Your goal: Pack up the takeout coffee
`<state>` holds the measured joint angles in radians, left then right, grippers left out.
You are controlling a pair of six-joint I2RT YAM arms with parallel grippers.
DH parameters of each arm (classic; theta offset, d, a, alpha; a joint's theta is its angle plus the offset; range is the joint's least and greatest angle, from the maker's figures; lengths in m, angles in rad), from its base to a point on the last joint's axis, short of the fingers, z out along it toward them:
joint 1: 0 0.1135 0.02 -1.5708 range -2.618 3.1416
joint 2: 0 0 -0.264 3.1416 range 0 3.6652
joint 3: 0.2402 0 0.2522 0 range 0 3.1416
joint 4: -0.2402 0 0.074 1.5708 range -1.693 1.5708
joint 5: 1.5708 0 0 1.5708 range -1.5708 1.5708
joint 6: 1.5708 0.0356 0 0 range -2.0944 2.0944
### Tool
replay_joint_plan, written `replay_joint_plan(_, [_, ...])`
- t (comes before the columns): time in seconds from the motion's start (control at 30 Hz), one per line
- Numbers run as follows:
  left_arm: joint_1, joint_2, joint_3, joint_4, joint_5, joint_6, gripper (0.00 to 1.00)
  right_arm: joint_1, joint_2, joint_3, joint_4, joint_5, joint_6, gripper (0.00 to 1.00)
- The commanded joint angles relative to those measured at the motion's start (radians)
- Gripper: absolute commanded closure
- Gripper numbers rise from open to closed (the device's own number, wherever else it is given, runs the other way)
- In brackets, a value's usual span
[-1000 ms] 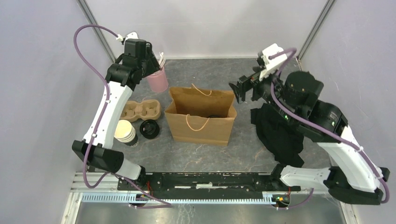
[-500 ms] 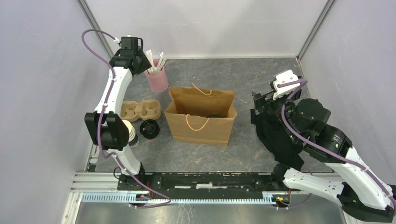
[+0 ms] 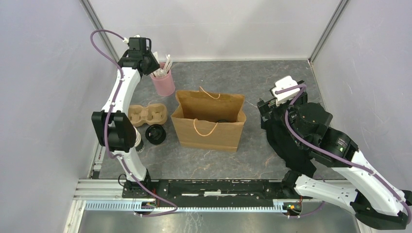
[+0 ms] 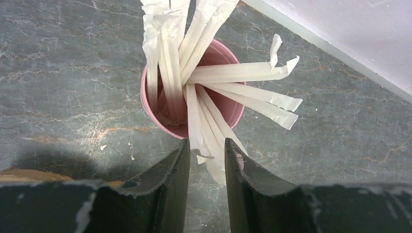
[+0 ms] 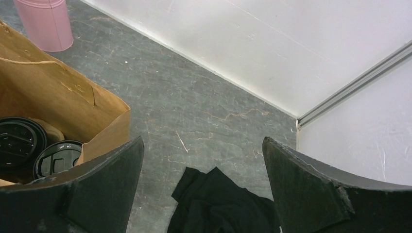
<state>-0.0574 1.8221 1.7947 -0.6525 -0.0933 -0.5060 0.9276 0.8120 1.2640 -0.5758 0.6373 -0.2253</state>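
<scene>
Two takeout coffee cups with black lids (image 5: 17, 141) (image 5: 58, 158) stand inside the brown paper bag (image 3: 210, 127). On the table at the left, a white-topped dark cup (image 3: 139, 143) is mostly hidden behind my left arm, with a loose black lid (image 3: 155, 133) beside it. My left gripper (image 4: 206, 148) (image 3: 148, 63) hovers over the pink cup (image 4: 192, 92) of white wrapped sticks. Its jaws stand narrowly apart around the end of a stick (image 4: 206, 141). My right gripper (image 5: 203, 141) (image 3: 265, 107) is wide open to the right of the bag, holding nothing.
A cardboard cup carrier (image 3: 145, 115) lies left of the bag. A crumpled black cloth (image 3: 291, 141) (image 5: 223, 204) lies under my right arm. White walls and a metal post close the back right corner (image 5: 301, 121).
My left gripper has swung over the pink cup and its jaws have narrowed. My right arm has drawn back from the bag, down toward the black cloth.
</scene>
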Motion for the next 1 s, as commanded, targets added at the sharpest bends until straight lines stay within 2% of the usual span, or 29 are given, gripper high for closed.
replay_joint_plan(0.0, [0.0,0.016,0.039,0.039,0.019,-0.019,0.62,0.003,-0.009,-0.003,0.035,0.035,-0.014,0.02])
replay_joint_plan(0.27, [0.0,0.025,0.039,0.04,0.006,-0.008,0.76,0.003,-0.013,-0.003,0.027,0.038,-0.007,0.02])
replay_joint_plan(0.5, [0.002,0.007,0.089,0.01,0.008,0.014,0.97,0.004,-0.017,0.009,0.026,0.043,0.007,0.02])
replay_joint_plan(0.7, [0.001,-0.035,0.173,-0.081,-0.032,0.04,0.98,0.003,-0.025,0.007,0.029,0.035,0.018,0.02])
replay_joint_plan(0.97, [0.001,-0.208,0.19,-0.187,-0.059,0.051,0.98,0.003,-0.016,0.025,0.029,0.004,0.015,0.02])
